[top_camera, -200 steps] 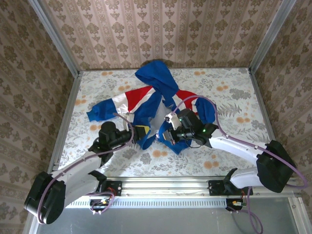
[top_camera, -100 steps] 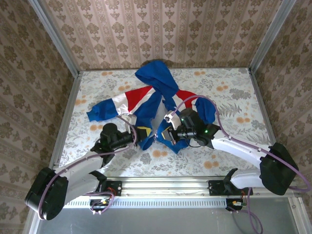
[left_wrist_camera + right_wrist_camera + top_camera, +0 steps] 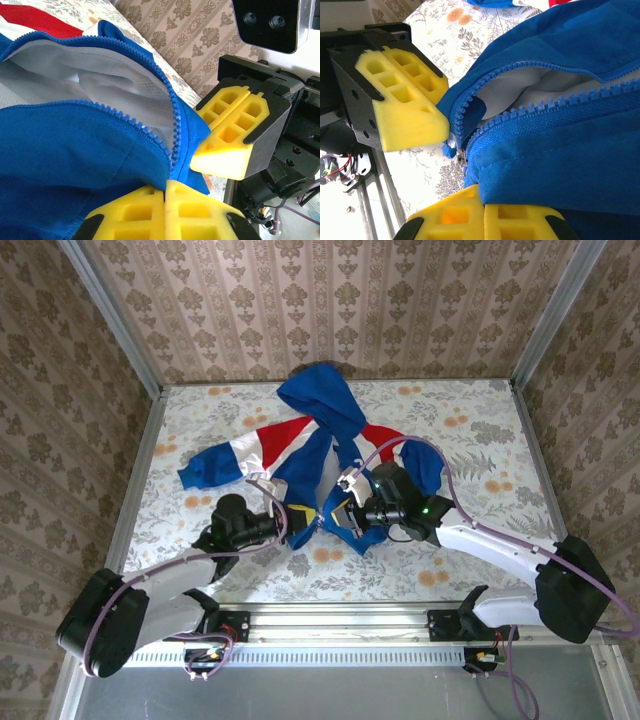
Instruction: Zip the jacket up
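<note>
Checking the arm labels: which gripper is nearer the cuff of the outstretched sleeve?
Left. The left gripper is at the hem of the jacket, right of the cuff in the top view; the right gripper is at the hem too, farther right.

White arm links point(image 3: 495, 542), black joint housings point(image 3: 568, 590), purple cables point(image 3: 404, 440), yellow gridded gripper pads point(image 3: 227, 125), green light point(image 3: 421, 508)

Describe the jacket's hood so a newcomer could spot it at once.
On the floral table, the blue jacket lies mid-table. Its hood is the part nearest the back wall. Unlike the sleeve below it, it is plain blue, without red or white bands.
</note>
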Controlling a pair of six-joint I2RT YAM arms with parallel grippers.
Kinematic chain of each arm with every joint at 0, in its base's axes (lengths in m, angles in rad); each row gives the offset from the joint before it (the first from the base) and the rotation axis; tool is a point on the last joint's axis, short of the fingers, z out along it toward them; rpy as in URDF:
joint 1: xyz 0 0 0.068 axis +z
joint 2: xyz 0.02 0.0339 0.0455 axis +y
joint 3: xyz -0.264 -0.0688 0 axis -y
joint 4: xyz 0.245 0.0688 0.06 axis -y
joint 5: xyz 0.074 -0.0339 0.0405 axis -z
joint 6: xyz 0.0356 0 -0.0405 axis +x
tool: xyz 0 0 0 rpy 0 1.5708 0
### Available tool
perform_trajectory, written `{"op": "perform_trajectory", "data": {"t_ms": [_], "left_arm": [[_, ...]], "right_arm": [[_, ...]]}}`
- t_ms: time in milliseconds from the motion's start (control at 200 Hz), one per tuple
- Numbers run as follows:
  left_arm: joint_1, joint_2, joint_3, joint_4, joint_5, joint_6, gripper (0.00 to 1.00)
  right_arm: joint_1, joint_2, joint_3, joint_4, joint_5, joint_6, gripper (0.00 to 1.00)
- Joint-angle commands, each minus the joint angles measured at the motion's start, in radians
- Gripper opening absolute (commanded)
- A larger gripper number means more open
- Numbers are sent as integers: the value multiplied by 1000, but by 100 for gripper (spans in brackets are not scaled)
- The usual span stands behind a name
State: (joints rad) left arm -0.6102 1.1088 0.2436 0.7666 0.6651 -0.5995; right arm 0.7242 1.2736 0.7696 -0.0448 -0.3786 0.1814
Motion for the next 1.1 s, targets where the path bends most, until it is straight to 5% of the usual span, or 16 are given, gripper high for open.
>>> {"op": "perform_trajectory", "data": {"t_ms": [0,1095], "left_arm": [[-8,20,-15,119,44,-18,0],[0,83,-47,186,53,-45,0]], "right_arm": [[-4,-31,-27,64,-37,-19,0],[-26,-54,-57,84,-42,4,0]]}}
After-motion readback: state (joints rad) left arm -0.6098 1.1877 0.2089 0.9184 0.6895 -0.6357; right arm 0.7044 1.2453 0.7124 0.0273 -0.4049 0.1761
